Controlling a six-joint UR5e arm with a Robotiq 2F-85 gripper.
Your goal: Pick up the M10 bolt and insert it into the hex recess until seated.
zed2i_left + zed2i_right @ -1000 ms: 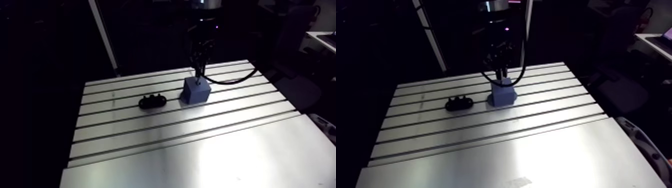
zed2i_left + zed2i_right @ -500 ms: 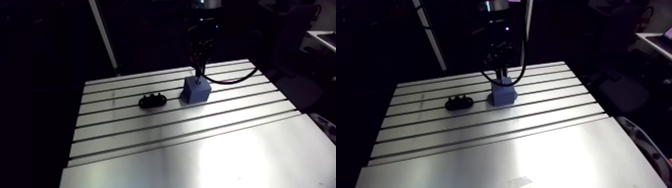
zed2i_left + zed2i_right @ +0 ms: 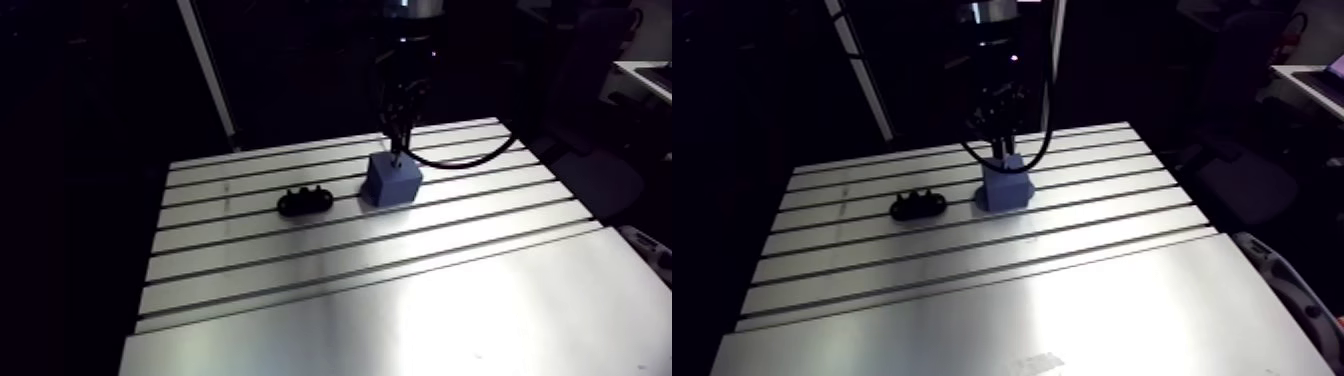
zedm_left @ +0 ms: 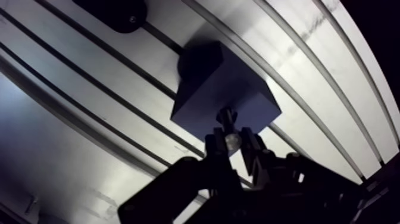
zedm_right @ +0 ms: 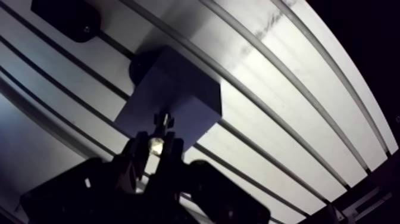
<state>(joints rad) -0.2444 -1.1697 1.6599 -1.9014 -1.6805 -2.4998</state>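
Observation:
A dark blue block (image 3: 392, 181) stands on the slotted aluminium table (image 3: 400, 290), towards its far side. My gripper (image 3: 400, 138) hangs straight over the block. In the wrist view the gripper (image 4: 232, 144) is shut on the M10 bolt (image 4: 226, 122). The bolt's shiny head sits between the fingers and its shank points down at the block's top face (image 4: 229, 83). The shank's tip is at or just above that face. The hex recess is hidden under the bolt, and I cannot tell whether the tip has entered it.
A small black holder (image 3: 305, 202) lies on the table to the left of the block, also seen in the wrist view beyond the block (image 4: 116, 11). A slanted pole (image 3: 208, 75) rises behind the table's far left edge.

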